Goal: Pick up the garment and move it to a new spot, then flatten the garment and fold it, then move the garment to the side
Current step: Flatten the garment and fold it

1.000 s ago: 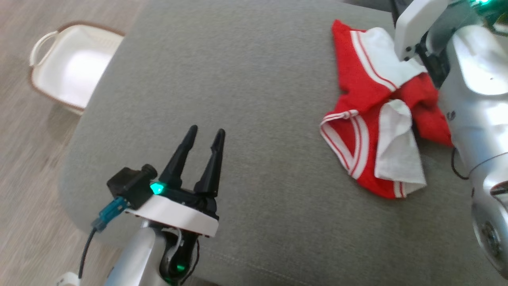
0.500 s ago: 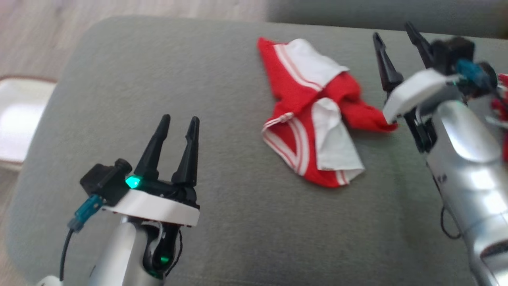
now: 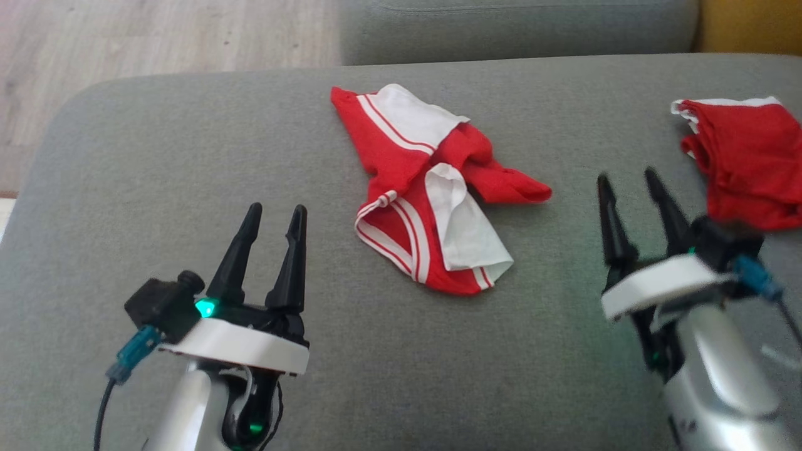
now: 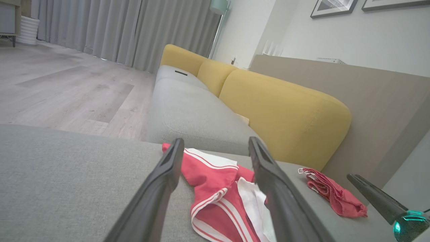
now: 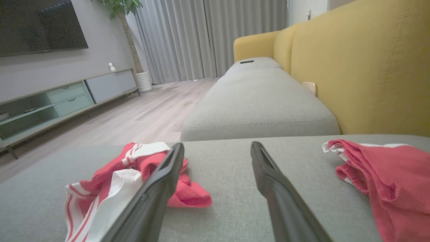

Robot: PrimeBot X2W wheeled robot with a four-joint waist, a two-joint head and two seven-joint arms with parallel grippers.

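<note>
Garment [image 3: 432,188], crumpled red-and-white, lay mid grey cushion [image 3: 188,156], untouched. Left gripper [image 3: 277,208] hovered over the cushion's near left, fingers spread wide, empty. Right gripper [image 3: 627,175] hovered over its right part, likewise wide, empty. Second red garment [image 3: 745,156] lay at the cushion's right edge.

- Garment [image 3: 432,194]: soft red-and-white cloth, matt, creased.
- Seat cushion [image 3: 188,156]: grey woven fabric, matt, slightly coarse.
- Backrest [image 5: 369,67]: yellow fabric, fine weave, stitched seams.
- Floor [image 3: 156,37]: pale wood-grain planks, low sheen.
- My left pincer [image 3: 276,208]: matt black, plastic-looking; my forearm [image 3: 185,407] has a glossy silver shell.
</note>
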